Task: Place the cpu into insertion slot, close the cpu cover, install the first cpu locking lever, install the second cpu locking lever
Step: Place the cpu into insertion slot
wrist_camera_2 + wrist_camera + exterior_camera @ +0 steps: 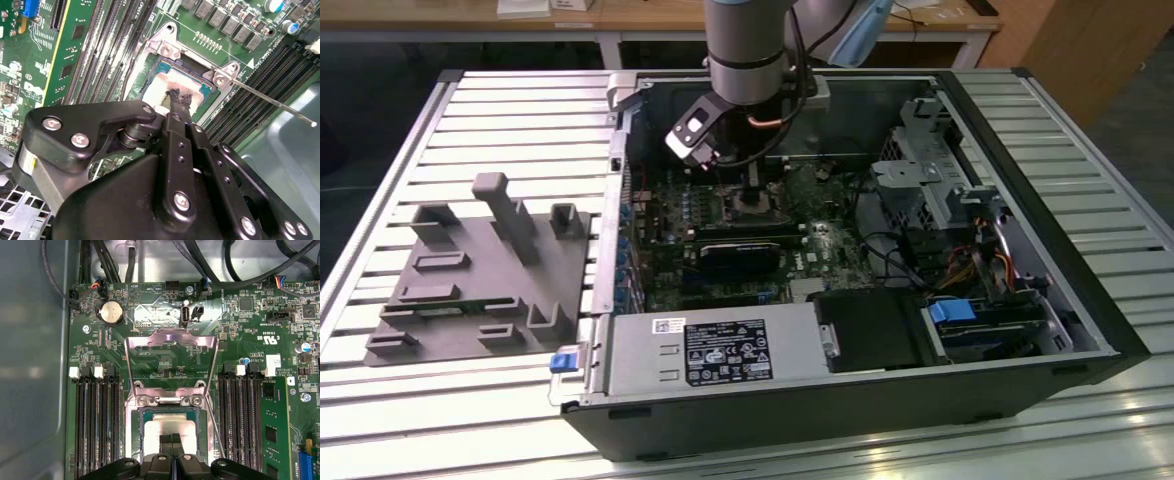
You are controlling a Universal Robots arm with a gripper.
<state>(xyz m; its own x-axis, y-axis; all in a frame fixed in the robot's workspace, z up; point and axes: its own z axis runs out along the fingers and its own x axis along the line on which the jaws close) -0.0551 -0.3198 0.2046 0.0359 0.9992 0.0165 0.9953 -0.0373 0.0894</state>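
The cpu (167, 424) (162, 86), a flat grey square chip, lies in the insertion slot (134, 440). The slot is a black-rimmed socket on the green motherboard. The cpu cover (171, 338), a thin silvery frame, stands swung up and open on its hinge beyond the socket. A thin locking lever (270, 100) (216, 427) sticks out beside the socket, unlatched. My gripper (172, 438) (177, 97) (757, 200) hangs directly over the chip. Its black fingertips are shut together, at or touching the chip's metal top, with nothing held between them.
Long black memory slots (97, 425) (240, 425) flank the socket on both sides. A black card (744, 258) and the grey power supply box (707, 350) lie nearer the case front. Cables and the drive cage (947, 200) crowd the exterior view's right. A grey fixture (480, 275) sits outside the case.
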